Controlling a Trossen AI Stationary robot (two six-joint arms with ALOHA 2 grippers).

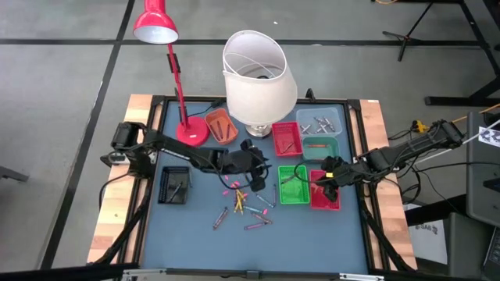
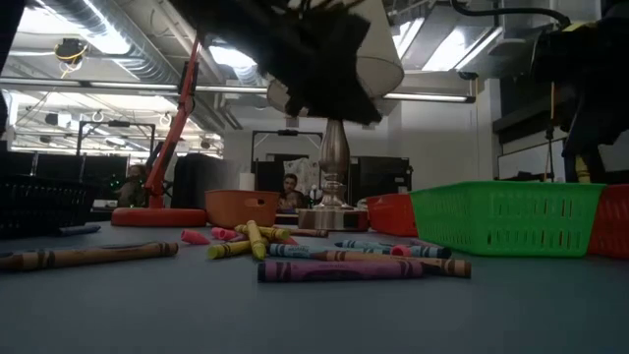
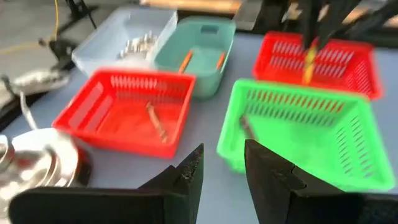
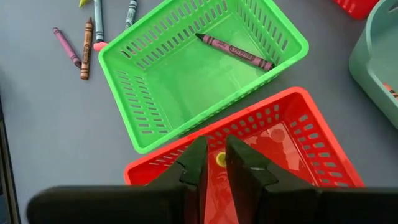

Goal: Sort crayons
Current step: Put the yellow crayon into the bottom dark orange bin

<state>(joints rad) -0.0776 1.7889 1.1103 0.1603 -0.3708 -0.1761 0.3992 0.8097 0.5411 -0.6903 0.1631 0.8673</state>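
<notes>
Open mat at the near edge of the table (image 1: 312, 234) — free passage there; loose crayons (image 1: 242, 204) litter the centre; green tray (image 1: 293, 186) and red tray (image 1: 324, 195) sit touching, no gap between; white lampshade (image 1: 258, 74) stands between the far trays — leaves them open from above; red desk lamp (image 1: 176, 78) stands far left; black tray (image 1: 173, 185) flanks the left side.
</notes>
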